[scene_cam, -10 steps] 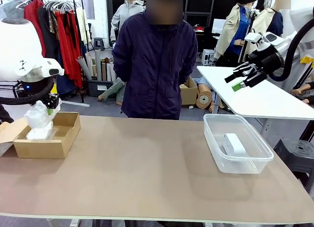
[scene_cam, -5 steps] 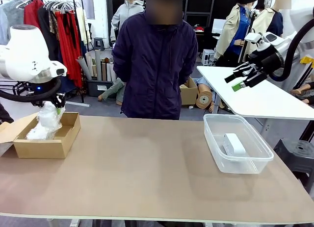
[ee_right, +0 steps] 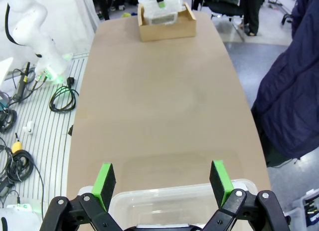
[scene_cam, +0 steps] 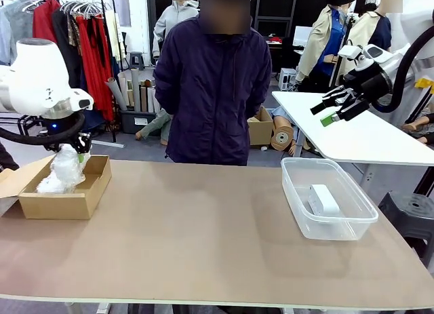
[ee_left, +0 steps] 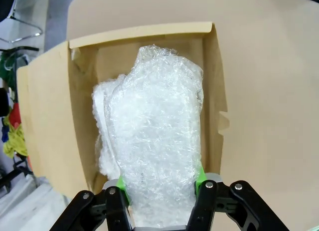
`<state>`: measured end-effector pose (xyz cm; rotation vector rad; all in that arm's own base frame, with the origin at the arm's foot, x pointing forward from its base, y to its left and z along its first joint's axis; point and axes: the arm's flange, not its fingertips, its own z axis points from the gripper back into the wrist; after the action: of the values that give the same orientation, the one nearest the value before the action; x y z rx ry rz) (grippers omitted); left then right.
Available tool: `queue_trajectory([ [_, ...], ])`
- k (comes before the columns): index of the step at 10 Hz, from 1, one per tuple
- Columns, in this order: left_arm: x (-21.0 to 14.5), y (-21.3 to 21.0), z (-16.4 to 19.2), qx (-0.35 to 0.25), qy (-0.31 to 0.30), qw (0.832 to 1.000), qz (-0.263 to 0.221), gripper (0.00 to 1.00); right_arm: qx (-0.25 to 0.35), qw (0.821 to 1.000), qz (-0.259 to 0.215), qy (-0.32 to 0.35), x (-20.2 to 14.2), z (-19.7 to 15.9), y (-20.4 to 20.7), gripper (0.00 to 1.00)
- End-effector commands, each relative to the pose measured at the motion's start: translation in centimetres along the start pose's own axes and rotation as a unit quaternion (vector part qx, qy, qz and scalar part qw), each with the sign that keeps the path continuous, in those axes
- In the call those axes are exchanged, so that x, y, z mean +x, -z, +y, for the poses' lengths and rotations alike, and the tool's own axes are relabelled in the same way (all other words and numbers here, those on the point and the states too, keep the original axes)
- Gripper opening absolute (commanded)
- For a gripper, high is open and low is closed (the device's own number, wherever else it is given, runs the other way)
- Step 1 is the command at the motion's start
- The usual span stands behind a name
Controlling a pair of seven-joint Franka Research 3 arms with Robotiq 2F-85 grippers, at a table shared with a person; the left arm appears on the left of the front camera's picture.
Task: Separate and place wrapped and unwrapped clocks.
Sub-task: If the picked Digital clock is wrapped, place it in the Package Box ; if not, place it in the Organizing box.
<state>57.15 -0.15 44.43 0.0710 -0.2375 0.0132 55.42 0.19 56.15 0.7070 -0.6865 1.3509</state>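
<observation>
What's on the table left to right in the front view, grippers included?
Cardboard box holding a second wrapped bundle, with the left gripper shut on a bubble-wrapped clock over it → bare tabletop → clear plastic tub holding the bare white clock → right gripper, open, raised above the table's right end.

From my seat, the left gripper (scene_cam: 76, 151) is plainly visible above the bubble-wrapped bundle (scene_cam: 66, 168) it clamps in the front view; I see just a sliver of green pad. In the left wrist view that bundle (ee_left: 157, 141) covers a second wrapped bundle (ee_left: 103, 126) beneath it, so I cannot tell how the lower one lies, and the bottom edge cuts off the held one. The cardboard box (scene_cam: 81, 204) runs off the front view's left edge. In the right wrist view the clear tub (ee_right: 174, 203) is cut by the bottom edge, and its contents are hidden behind the right gripper (ee_right: 162, 178).
</observation>
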Motion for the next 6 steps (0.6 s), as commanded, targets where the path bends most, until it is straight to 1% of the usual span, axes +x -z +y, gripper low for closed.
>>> queue_trajectory([
  [1, 0.4, 1.7, -0.1, 0.015, 0.016, 1.000, 0.007, 0.00, -0.001, 1.000, 0.000, -0.003, 0.2, 0.1, -0.1, 1.00],
  [6, 1.2, 4.2, -1.1, 0.004, 0.037, 0.999, -0.002, 0.00, -0.001, 1.000, 0.000, -0.003, 0.2, 0.1, -0.1, 1.00],
])
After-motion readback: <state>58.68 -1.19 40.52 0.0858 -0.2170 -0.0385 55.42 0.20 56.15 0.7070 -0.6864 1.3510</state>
